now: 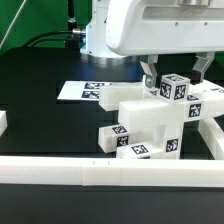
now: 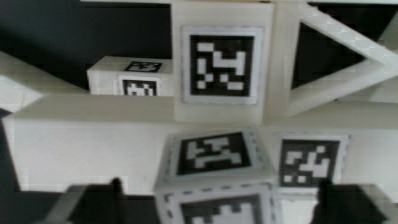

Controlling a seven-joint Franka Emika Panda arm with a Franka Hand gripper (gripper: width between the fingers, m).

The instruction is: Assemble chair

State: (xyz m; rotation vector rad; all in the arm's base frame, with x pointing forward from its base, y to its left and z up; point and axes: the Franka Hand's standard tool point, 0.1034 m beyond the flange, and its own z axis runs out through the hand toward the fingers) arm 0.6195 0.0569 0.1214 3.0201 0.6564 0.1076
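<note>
White chair block (image 1: 175,90), seemingly inside pincer (image 1: 177,79)

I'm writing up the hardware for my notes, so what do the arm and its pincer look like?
The arm has a glossy white casing with smooth, rounded contours. Its pincer has two slim dark fingers under a white housing. No markings show on it in either view.

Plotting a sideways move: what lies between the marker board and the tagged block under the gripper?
A chunky white chair part sits between the marker board and the tagged block, seen in the exterior view.
</note>
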